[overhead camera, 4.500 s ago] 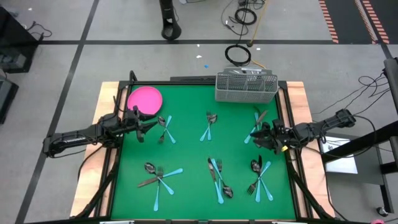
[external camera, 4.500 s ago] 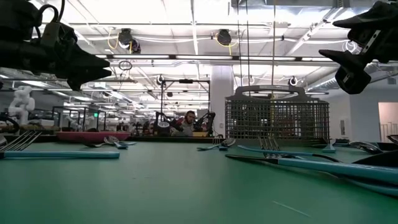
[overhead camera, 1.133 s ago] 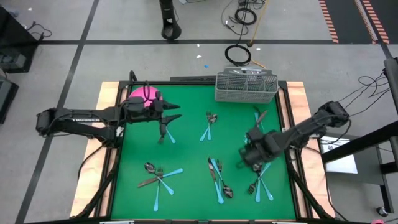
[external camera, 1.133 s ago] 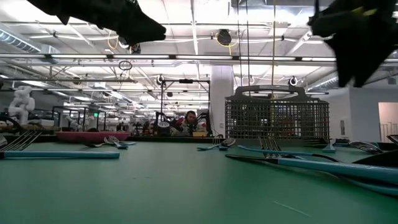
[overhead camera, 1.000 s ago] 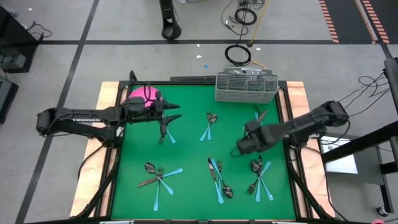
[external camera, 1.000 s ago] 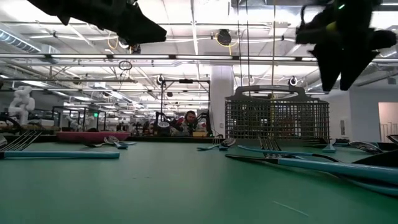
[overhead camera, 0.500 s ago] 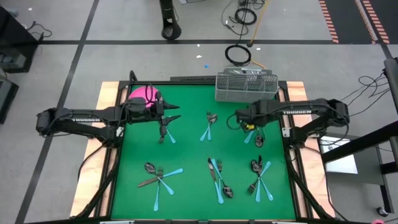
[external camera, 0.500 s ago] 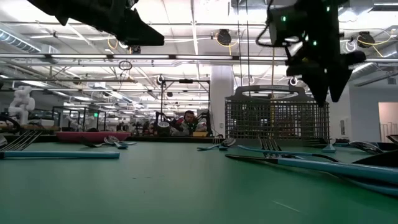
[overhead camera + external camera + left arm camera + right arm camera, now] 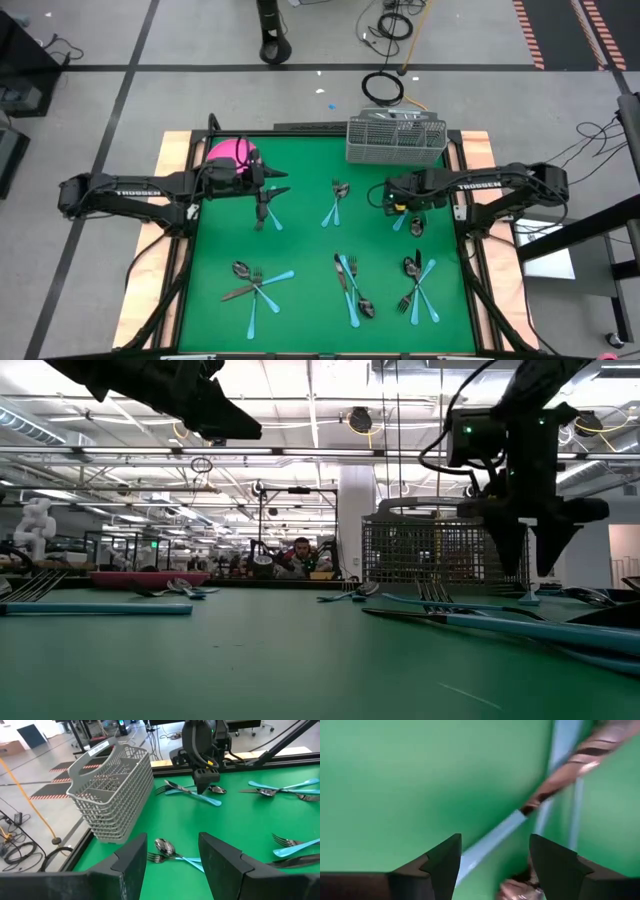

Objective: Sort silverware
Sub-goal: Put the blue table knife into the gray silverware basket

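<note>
Silverware lies in several small heaps on the green mat (image 9: 310, 250): forks, spoons and knives, some with light-blue handles, some dark metal. My right gripper (image 9: 398, 207) points down, open, just above the far-right heap (image 9: 413, 218). A light-blue handle (image 9: 490, 842) and a dark knife (image 9: 570, 770) lie below its fingers. It hangs clear of the mat in front of the caddy (image 9: 445, 550) in the low view (image 9: 530, 555). My left gripper (image 9: 283, 181) stands open and high, left of centre, above another heap (image 9: 265, 208). Ahead of its fingers (image 9: 172, 855) lie a spoon and a fork (image 9: 167, 851).
A wire-mesh caddy (image 9: 395, 140) stands at the mat's far edge, right of centre. A pink plate (image 9: 228, 152) lies at the far left, partly under my left arm. Wooden boards (image 9: 480, 150) border the mat. A person sits in the room behind (image 9: 298, 552).
My right gripper has sunk and turned until it points down over the far-right heap. It has stayed open. No piece of silverware has moved.
</note>
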`<state>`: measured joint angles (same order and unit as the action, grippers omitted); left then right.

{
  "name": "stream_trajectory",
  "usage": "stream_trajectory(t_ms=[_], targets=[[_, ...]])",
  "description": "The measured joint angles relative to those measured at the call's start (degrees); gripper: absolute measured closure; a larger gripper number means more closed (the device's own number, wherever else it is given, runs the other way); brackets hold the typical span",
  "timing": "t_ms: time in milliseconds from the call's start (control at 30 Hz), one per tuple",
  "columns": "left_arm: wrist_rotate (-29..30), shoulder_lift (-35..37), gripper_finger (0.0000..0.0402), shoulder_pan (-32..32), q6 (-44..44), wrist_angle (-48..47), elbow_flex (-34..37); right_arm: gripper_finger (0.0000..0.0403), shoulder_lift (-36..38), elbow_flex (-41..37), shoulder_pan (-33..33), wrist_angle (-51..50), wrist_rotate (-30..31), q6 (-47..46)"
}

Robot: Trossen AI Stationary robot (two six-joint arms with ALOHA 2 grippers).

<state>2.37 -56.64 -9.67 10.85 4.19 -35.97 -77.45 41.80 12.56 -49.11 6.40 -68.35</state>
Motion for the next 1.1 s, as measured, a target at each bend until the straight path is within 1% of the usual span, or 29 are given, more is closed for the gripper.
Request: stream_trajectory(t_ms=[67,333,733,900,1000,1100], targets=[[0.00,0.00,0.0221,0.00,0.00,0.02,0.00,0.0179,-0.02,-0.62,0.02,2.20,-0.77,-0.13],[-0.09,0.00,0.0221,0.00,-0.04,0.02,0.00,0.0179,-0.19,-0.77,0.13,2.45,-0.53,-1.90],[-0.66,0.00,0.0221,0.02,-0.04,0.00,0.00,0.0179,-4.32,-0.87,0.11,2.00,-0.46,-2.59],[-0.67,0.00,0.0221,0.04,-0.02,-0.09,0.00,0.0179,-4.65,-4.41,0.66,6.17,-1.40,-3.48],[-0.69,0.00,0.0221,0.04,-0.02,-0.17,0.00,0.0188,-4.28,-7.08,1.19,9.69,-2.52,-4.26],[-0.68,0.00,0.0221,0.04,-0.04,-0.17,0.00,0.0212,-4.02,-7.27,1.20,9.83,-1.65,-4.34]])
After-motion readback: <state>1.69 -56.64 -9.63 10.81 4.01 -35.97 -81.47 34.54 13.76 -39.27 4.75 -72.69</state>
